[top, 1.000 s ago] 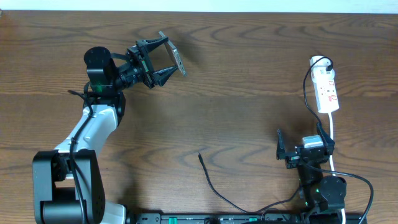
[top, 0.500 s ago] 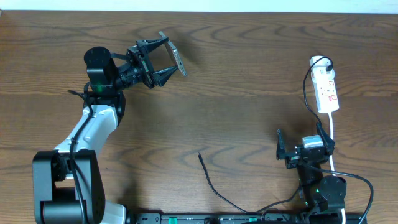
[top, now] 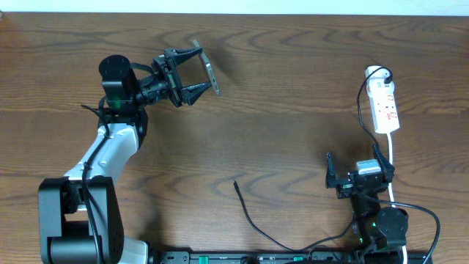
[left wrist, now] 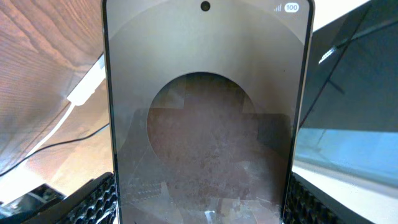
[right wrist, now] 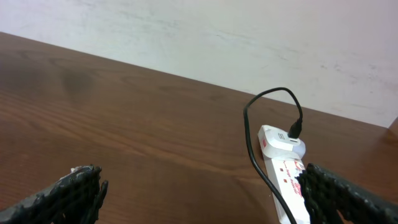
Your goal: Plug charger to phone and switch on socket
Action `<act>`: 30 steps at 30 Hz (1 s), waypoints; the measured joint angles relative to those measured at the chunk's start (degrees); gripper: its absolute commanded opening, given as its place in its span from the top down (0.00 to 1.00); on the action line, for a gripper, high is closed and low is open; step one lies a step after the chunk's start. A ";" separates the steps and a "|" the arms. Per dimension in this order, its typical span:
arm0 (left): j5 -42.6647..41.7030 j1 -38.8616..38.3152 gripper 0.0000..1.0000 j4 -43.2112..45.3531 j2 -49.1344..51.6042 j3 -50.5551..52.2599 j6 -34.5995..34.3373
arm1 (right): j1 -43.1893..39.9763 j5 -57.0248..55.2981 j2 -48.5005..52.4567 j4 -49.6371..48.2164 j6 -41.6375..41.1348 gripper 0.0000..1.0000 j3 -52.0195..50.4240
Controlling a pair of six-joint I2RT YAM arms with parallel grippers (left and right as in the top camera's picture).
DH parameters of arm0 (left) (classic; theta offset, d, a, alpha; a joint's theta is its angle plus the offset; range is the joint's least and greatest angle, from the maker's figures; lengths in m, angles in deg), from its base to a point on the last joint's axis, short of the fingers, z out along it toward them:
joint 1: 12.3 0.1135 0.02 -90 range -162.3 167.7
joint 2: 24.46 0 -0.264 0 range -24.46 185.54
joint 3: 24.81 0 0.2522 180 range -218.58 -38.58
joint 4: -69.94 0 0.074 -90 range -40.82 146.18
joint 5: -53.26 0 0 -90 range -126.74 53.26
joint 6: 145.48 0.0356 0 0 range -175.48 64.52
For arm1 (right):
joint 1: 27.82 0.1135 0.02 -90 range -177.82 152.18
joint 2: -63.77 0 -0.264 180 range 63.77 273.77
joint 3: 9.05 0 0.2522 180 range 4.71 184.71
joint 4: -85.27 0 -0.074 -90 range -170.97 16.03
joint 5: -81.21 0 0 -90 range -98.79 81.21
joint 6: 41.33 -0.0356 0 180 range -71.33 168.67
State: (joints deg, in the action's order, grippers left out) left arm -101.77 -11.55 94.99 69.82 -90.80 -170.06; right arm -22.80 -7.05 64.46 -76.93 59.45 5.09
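My left gripper (top: 204,71) is shut on the phone (top: 208,67), holding it on edge above the table's back left. In the left wrist view the phone's lit screen fills the middle of the frame, with a ribbed pad (left wrist: 93,202) against each long side. The charger's black cable (top: 253,220) lies on the wood at the front centre, its plug tip (top: 236,183) free. The white socket (top: 385,106) lies at the back right with a black lead plugged in at its far end (right wrist: 292,132). My right gripper (top: 355,163) stands open just short of the socket (right wrist: 283,171), holding nothing.
The socket's white cord (top: 394,158) runs down past the right arm's base. A pale wall (right wrist: 249,37) rises behind the table's far edge. Brown wood (top: 293,110) lies between the two arms.
The left wrist has turned slightly, shifting the phone a little to the right. The right arm, charger and socket have not moved.
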 measured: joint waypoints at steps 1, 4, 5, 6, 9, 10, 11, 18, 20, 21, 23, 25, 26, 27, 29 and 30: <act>-0.55 0.00 0.93 0.00 0.00 0.00 0.46 | 0.00 0.00 0.00 -0.02 0.00 0.01 0.00; -2.16 0.00 0.93 0.00 0.00 0.00 1.95 | 0.00 0.00 0.00 0.00 0.00 0.01 0.00; -2.75 0.00 0.92 0.00 0.00 0.00 2.60 | 0.00 0.00 0.00 0.00 0.00 0.01 0.00; -3.08 0.00 0.93 0.00 0.00 0.00 3.08 | 0.00 0.00 0.00 0.00 0.00 0.01 0.00; -4.44 0.00 0.93 0.00 0.00 0.00 5.46 | 0.00 0.00 0.00 0.00 0.00 0.01 0.00; -4.94 0.00 0.93 0.00 0.00 0.00 6.40 | 0.00 0.00 0.00 0.00 0.00 0.01 0.00; -5.31 0.00 0.92 0.00 0.00 0.00 7.30 | 0.00 0.00 0.00 0.00 0.00 0.01 0.00; -6.49 0.00 0.92 0.00 0.00 0.00 15.37 | 0.00 0.00 0.00 -0.02 0.00 0.01 0.00; -6.58 0.00 0.92 -0.02 0.00 0.00 17.44 | 0.00 0.00 0.00 -0.04 0.00 0.01 0.00; -6.62 0.00 0.93 -0.04 0.00 0.00 18.95 | 0.00 0.00 0.00 -0.04 0.00 0.01 0.00; -6.45 0.00 0.93 -1.53 0.00 0.00 20.46 | 0.00 0.26 0.00 -0.11 0.00 0.01 0.00; -5.79 0.00 0.93 -4.24 0.00 0.00 21.79 | 0.00 1.55 0.00 -0.48 -0.44 0.01 0.00; -5.35 0.00 0.92 -5.51 0.00 0.00 22.45 | 0.00 2.16 0.00 -0.87 -1.25 0.01 0.00; -4.92 0.00 0.92 -6.60 0.00 0.00 23.23 | 0.00 2.67 0.00 -1.33 -2.51 0.01 0.00; -3.74 0.00 0.92 -8.55 0.00 0.00 24.83 | 0.00 3.48 0.00 -2.10 -5.77 0.01 0.00; -3.23 0.00 0.92 -8.90 0.00 0.00 25.38 | 0.00 3.78 0.00 -2.38 -7.69 0.01 0.00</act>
State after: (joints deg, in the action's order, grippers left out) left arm -105.01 -11.55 86.09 69.82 -90.80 -144.68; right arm -22.80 -3.27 64.46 -79.32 51.76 5.09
